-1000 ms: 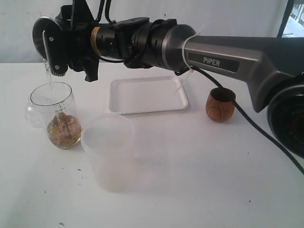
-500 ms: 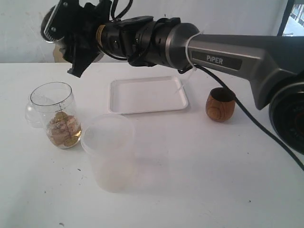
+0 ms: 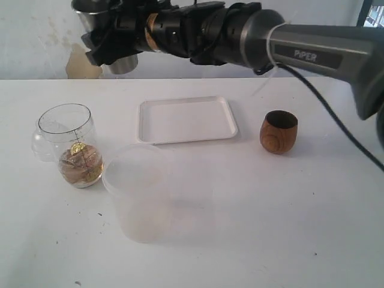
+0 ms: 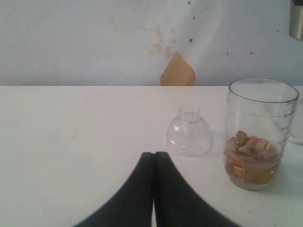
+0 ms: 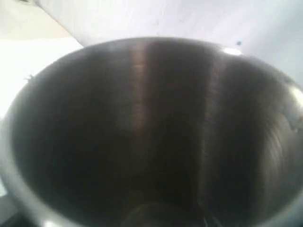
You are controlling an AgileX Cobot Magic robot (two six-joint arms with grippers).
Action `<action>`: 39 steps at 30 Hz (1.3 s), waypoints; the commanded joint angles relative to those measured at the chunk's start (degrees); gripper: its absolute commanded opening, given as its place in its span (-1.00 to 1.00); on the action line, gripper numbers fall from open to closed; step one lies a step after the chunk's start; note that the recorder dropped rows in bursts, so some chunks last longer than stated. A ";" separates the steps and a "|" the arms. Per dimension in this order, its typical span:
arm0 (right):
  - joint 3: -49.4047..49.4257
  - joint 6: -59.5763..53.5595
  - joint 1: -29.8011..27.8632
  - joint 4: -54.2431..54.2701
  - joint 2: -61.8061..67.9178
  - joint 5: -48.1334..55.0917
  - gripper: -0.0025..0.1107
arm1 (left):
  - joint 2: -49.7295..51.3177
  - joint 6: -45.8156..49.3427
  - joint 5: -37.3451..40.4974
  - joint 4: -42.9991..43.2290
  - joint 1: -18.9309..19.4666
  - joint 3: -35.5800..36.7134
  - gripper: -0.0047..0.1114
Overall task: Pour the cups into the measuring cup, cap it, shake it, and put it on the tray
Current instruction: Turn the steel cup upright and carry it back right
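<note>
A big frosted translucent plastic tub (image 3: pixel 139 192) stands nearest in the exterior view, open-mouthed on the white table (image 3: pixel 270 228). Just behind it, to the left, is the clear plastic measuring cup (image 3: pixel 73 147) with a black graduated scale. It is upright and uncapped, with brown and golden pieces in its bottom. It stands so close to the tub's rim that contact cannot be judged.

A clear domed plastic lid (image 3: pixel 39 147) is partly hidden behind the measuring cup. The left wrist view shows the lid (image 4: pixel 189 135) sitting neck up on the table, a little apart from the measuring cup (image 4: pixel 258 137). The left pincer (image 4: pixel 153 155) is low over the table, its black fingers pressed together with nothing between them.

Farther back lies the flat white rectangular tray (image 3: pixel 147 129) with rounded corners. The small round brown wooden cup (image 3: pixel 278 133) stands upright to its right, apart from it.

Farthest and highest, the right arm (image 3: pixel 312 51) reaches across to the far left. The right pincer (image 3: pixel 117 39) is clamped, jaws spread wide, around the tapered shiny steel tumbler (image 3: pixel 95 13). The steel tumbler is in the air, above and beyond the measuring cup. Its dark brushed inside (image 5: pixel 142 123) fills the right wrist view. Behind it is a pale wall (image 3: pixel 36 42) with a tan stain (image 3: pixel 81 63).
</note>
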 commanded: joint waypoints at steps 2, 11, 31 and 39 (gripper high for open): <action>6.86 2.40 -3.62 0.07 -5.94 -0.42 -0.96 | -0.14 -0.15 -0.46 -0.09 -0.03 -0.18 -0.92; 17.30 0.13 -8.75 0.07 -14.29 -0.37 -0.96 | -0.14 -0.15 -0.46 -0.09 -0.03 -0.18 -0.92; 43.79 -41.62 -26.07 45.74 -25.23 -19.30 -0.96 | -0.14 -0.15 -0.46 -0.09 -0.03 -0.18 -0.92; 47.88 -46.52 -32.30 48.60 -25.17 -19.64 -0.96 | -0.14 -0.15 -0.46 -0.09 -0.03 -0.18 -0.92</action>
